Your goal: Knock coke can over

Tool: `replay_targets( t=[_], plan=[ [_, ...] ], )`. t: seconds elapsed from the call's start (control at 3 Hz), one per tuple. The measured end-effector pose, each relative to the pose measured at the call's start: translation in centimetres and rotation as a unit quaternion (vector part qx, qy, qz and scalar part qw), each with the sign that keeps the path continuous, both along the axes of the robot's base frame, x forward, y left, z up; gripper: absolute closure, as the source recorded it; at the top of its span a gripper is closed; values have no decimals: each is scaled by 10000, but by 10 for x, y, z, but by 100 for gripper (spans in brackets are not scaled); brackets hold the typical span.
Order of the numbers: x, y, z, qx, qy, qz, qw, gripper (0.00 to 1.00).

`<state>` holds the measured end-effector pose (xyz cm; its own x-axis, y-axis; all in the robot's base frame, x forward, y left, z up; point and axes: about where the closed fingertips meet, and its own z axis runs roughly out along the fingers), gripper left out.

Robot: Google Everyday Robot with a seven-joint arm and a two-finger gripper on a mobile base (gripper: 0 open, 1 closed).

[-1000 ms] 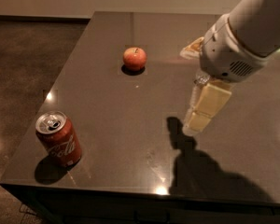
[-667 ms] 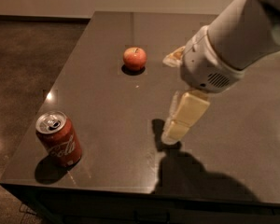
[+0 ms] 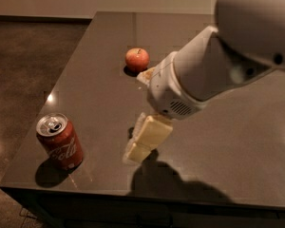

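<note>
Coke can stands upright near the front left corner of the dark table, its silver top showing. The gripper hangs low over the tabletop to the can's right, apart from it, with only bare surface between them. It is fully open, and nothing shows in its hold. A red apple sits farther back, beside the white arm.

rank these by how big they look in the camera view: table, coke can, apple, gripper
1. table, by far.
2. coke can and gripper, which is low over the table and apart from the can: these look about alike, so no ranking.
3. apple, smallest, though it sits farther back, which may shrink it.
</note>
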<state>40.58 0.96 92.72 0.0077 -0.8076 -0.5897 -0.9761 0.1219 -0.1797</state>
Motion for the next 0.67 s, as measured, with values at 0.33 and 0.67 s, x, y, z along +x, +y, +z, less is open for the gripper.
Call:
replay_targets(
  t=[0.33,0.67],
  plan=[
    [-5,28,-7,386,-20,-30,9993,0],
    [-9,55,-10,780,17,-20,9969,0]
  ],
)
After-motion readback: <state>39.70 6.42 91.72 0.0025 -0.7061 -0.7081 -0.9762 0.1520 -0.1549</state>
